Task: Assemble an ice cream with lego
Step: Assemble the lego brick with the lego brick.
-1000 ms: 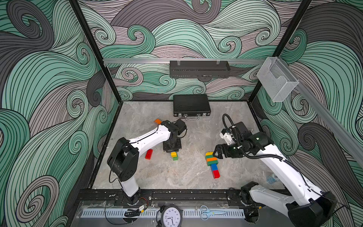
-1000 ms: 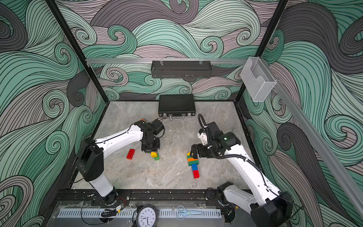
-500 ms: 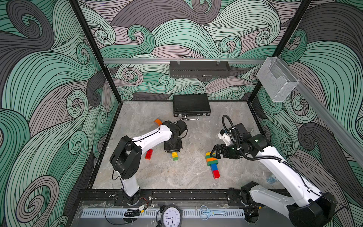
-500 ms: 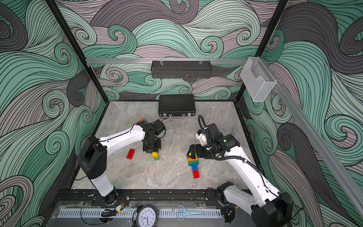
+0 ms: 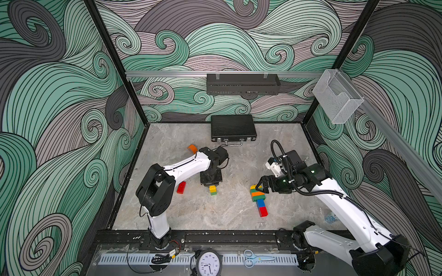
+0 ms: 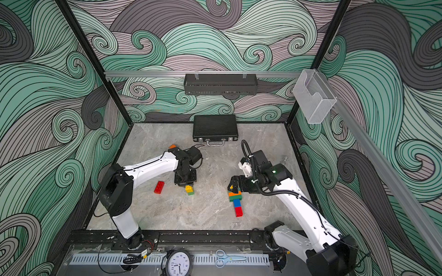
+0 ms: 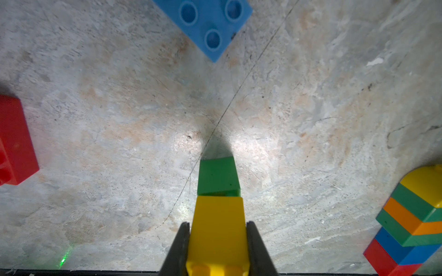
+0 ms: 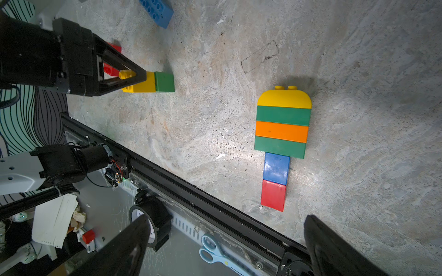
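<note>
The lego ice cream lies flat on the table: a yellow half-round top, green, orange and green bands, then a blue and red stick. My right gripper hovers open over its yellow end, with nothing between the fingers. My left gripper is shut on a yellow brick just above a green brick resting on the table. A loose red brick lies to its left. A blue brick shows only in the wrist views. An orange half-round piece sits behind the left arm.
A black briefcase lies at the back of the table. The black front rail edges the near side, with a clock and scissors beyond it. Patterned walls close in both sides.
My right gripper has drifted a little to the left, over the ice cream's yellow end, still open. The left gripper holds the yellow brick just above the green one.
</note>
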Controlling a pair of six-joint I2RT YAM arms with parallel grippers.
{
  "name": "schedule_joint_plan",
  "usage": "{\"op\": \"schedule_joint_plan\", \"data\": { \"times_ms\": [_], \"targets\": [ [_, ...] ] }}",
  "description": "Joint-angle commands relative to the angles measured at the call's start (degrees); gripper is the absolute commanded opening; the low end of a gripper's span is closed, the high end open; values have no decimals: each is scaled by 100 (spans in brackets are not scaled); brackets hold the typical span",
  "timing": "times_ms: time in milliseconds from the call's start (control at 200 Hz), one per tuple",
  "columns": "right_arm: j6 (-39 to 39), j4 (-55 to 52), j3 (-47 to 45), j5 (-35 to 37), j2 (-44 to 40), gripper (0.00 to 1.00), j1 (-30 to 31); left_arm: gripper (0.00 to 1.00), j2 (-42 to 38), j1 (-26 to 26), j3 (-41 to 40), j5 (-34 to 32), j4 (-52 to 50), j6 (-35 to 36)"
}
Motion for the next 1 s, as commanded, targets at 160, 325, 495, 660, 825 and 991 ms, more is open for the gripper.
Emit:
{"op": "schedule_joint_plan", "data": {
  "times_ms": [160,325,495,660,825,991],
  "targets": [
    [-11,-12,-69,-57,-52,99,-36,0,172,39,-26,-137,-83,-94],
    [-20,-8,-90,-61,-43,99,-36,0,224,40,-11,-103,-76,-207],
    [-47,-10,-105,-46,-52,99,-41,0,287,4,103,-162,-158,-198],
    [-62,-24,-116,-52,-52,99,-45,0,336,-29,151,-210,-279,-287],
    [-64,-42,-136,-38,-94,99,-50,0,325,-80,134,-229,-298,-378],
    [-73,-57,-160,-35,-117,99,-41,0,304,-162,140,-242,-272,-541]
  ]
}}
